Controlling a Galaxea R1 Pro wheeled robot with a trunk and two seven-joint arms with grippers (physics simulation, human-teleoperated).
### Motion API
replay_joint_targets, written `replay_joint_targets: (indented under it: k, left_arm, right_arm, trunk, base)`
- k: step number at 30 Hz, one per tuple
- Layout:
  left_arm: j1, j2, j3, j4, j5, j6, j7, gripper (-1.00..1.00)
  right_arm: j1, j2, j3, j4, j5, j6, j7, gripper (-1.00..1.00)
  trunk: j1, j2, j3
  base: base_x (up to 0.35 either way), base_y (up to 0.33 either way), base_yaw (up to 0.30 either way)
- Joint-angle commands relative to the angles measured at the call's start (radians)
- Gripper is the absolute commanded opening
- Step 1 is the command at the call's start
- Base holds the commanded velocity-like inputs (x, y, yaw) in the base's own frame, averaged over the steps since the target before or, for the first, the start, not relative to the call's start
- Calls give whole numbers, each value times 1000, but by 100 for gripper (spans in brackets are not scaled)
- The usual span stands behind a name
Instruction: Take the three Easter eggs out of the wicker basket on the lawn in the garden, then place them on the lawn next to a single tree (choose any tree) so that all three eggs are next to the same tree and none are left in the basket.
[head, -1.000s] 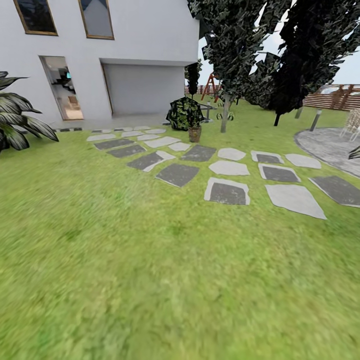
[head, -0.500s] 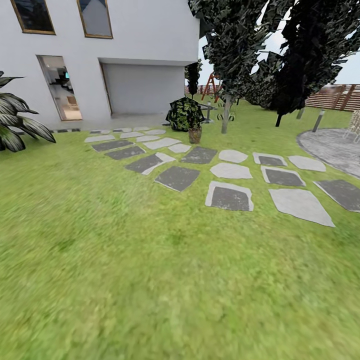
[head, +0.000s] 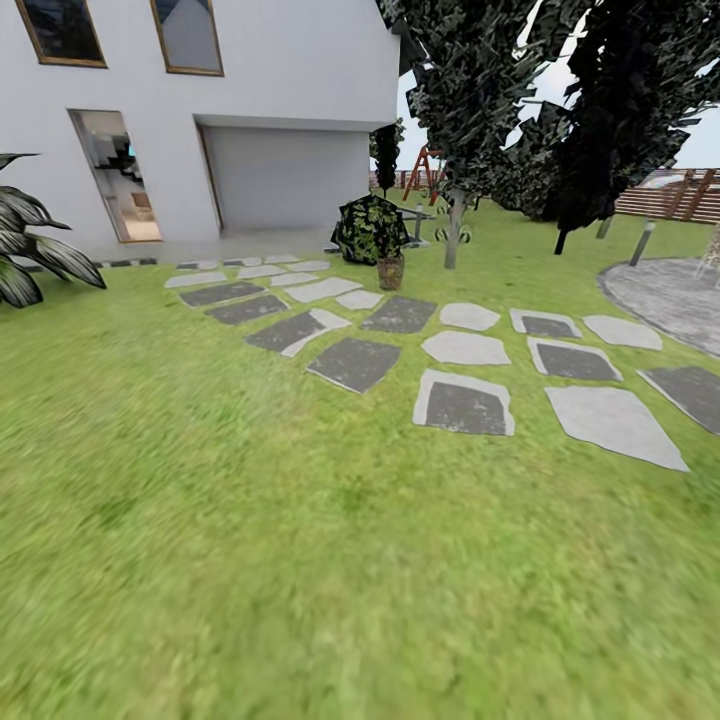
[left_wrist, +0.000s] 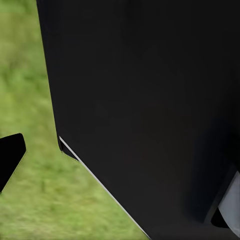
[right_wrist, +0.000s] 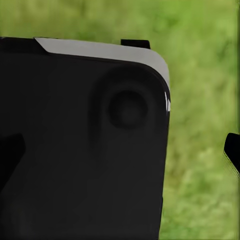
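Far ahead on the lawn (head: 300, 520), a small brown wicker basket (head: 390, 271) stands in front of a round dark bush (head: 370, 227). The Easter eggs are hidden at this distance. A tree (head: 453, 235) with a pale straight trunk rises just right of the basket, and a second tree (head: 563, 238) stands further right. In the left wrist view a black fingertip (left_wrist: 10, 155) hangs over grass beside a black body panel. The right wrist view has another black fingertip (right_wrist: 233, 150) over grass. Nothing shows between the fingers.
Grey stone paving slabs (head: 465, 405) cross the grass between me and the basket. A white house (head: 280, 90) with a garage door fills the back left. A broad-leaved plant (head: 30, 250) sits at the left edge, a round paved patio (head: 670, 295) and a wooden fence (head: 670, 200) at the right.
The whole head view has shifted: slabs and patio slide slightly down and right, the plant further left. That is camera motion; nothing in the garden has moved.
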Motion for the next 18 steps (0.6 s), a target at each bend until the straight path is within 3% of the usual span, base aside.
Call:
replay_joint_targets:
  k: [1, 18]
  left_arm:
    - [1, 0, 1, -2, 1, 0, -1, 100]
    - [1, 0, 1, -2, 1, 0, -1, 100]
  right_arm:
    - [-1, 0, 1, 1, 2, -3, 0, 100]
    - [-1, 0, 1, 1, 2, -3, 0, 100]
  trunk:
    - [1, 0, -1]
    - [1, 0, -1]
  base:
    - [325, 0, 0]
    - [325, 0, 0]
